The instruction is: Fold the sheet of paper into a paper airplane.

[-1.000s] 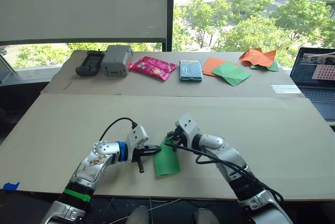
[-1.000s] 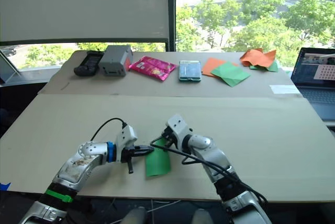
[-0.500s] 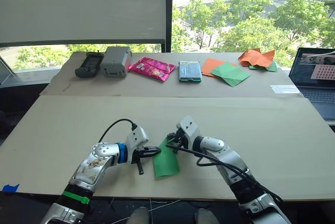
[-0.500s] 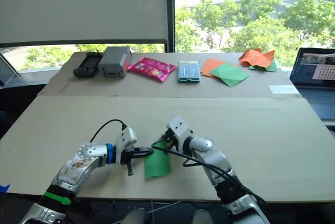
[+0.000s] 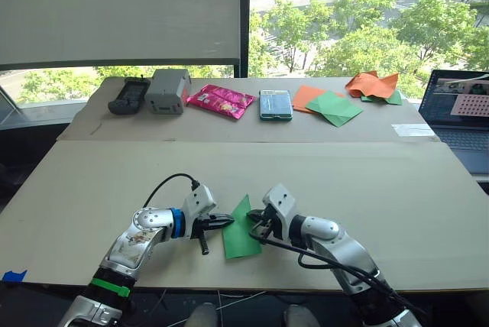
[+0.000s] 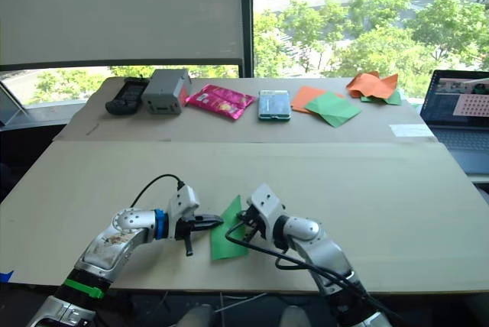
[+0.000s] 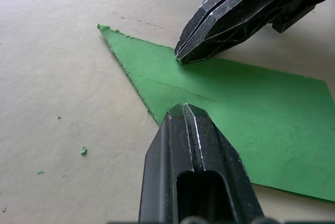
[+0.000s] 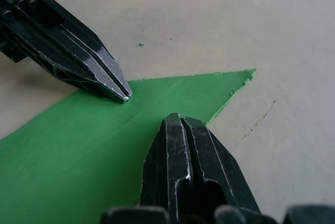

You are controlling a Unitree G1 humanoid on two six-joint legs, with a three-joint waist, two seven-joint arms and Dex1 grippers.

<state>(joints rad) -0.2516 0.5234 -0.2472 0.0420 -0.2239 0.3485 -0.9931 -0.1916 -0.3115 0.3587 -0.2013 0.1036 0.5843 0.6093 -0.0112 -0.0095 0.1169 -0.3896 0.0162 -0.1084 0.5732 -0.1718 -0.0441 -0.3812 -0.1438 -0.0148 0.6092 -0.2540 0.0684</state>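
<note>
Folded to a pointed wedge, sheet of paper [image 5: 240,229] flat on the near tabletop [image 5: 397,189], point aimed far. Left gripper [image 7: 182,111] closed, tip pressing the left edge; right gripper [image 8: 178,122] closed, tip pressing the right edge, neither clamped on anything. Risks, judged: uneven pressure sliding the thin paper, skewing the crease; dragging tips tearing the already ragged point

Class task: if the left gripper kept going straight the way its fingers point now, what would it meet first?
Probably the sheet of paper and the tabletop right under its tip: the left gripper, shut on the sheet of paper, points down at it on a slant.
</note>
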